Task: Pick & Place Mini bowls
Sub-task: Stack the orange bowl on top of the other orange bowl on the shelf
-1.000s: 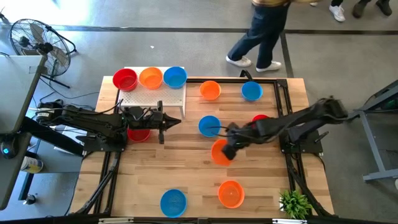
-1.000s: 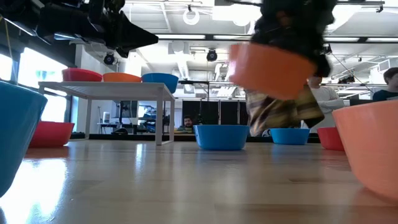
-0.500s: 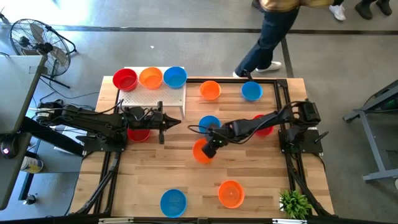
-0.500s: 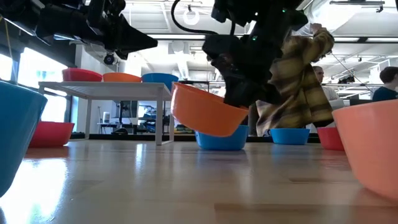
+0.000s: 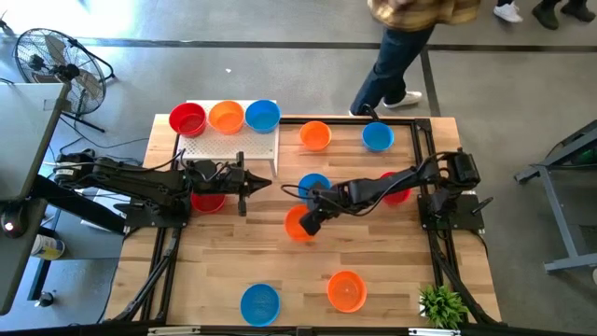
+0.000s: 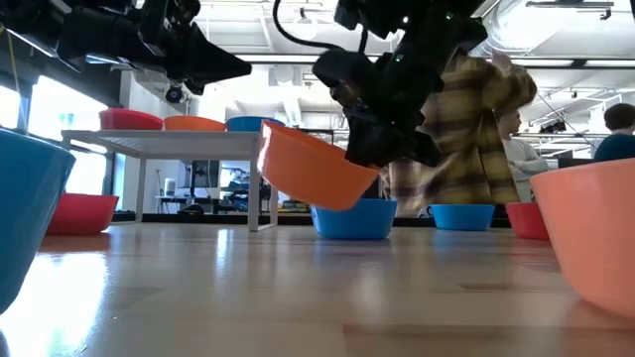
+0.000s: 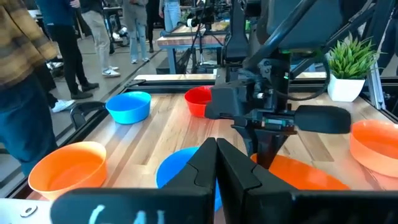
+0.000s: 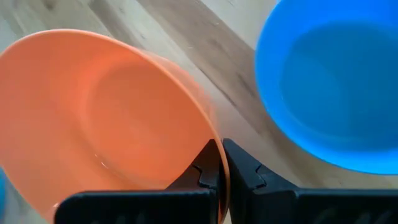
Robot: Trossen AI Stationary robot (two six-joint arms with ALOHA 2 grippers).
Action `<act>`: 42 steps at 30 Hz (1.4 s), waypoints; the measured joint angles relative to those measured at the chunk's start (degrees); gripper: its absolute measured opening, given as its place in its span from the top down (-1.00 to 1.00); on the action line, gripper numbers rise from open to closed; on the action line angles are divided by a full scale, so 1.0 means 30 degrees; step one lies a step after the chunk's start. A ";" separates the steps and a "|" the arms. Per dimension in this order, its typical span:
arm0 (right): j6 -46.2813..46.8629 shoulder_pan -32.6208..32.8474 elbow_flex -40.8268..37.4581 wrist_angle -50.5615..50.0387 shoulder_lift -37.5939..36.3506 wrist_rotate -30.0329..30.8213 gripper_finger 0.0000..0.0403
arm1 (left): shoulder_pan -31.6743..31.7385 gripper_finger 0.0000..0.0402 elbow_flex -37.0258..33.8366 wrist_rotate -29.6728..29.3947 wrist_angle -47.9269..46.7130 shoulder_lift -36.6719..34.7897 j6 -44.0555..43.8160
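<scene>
Nearest the low camera, a blue mini bowl point(image 6: 25, 213) fills one edge of the frame and an orange mini bowl point(image 6: 587, 233) the other; from above these sit at the table's front edge, blue point(image 5: 260, 303) beside orange point(image 5: 346, 290). Beyond them, at mid-table, the right gripper point(image 5: 309, 220) is pinched tight on the rim of an orange bowl point(image 5: 298, 223), which hangs tilted and clear of the wooden table point(image 5: 392, 266); the right wrist view shows its fingers point(image 8: 205, 167) closed over the thin rim, one inside and one outside. Just behind the held bowl stands a blue bowl point(image 5: 313, 188) on the tabletop, with a red bowl point(image 5: 395, 187) partly hidden under the right arm. The left gripper point(image 5: 244, 184) hovers beside the white perforated board point(image 5: 239, 145), fingers pressed together on nothing, above a red bowl point(image 5: 207, 201) partly covered by the arm. On the raised board stand three bowls in a row: red point(image 5: 187, 119), orange point(image 5: 227, 117), blue point(image 5: 263, 116). Farther back on the table rest an orange bowl point(image 5: 315, 135) and a blue bowl point(image 5: 377, 136). Past the far edge, a person point(image 5: 408, 37) in a plaid top stands on the floor.
</scene>
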 joint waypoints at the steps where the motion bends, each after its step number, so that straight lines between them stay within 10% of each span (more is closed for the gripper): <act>1: 0.0121 0.0072 0.0000 0.0381 0.0120 0.0002 1.00 | 0.0000 0.99 0.0000 -0.0007 0.0000 0.0000 0.0014; 42: -0.1032 0.0283 -0.0007 0.2589 0.1762 0.0406 0.71 | 0.0000 0.99 0.0007 0.0007 -0.0408 0.0000 0.0295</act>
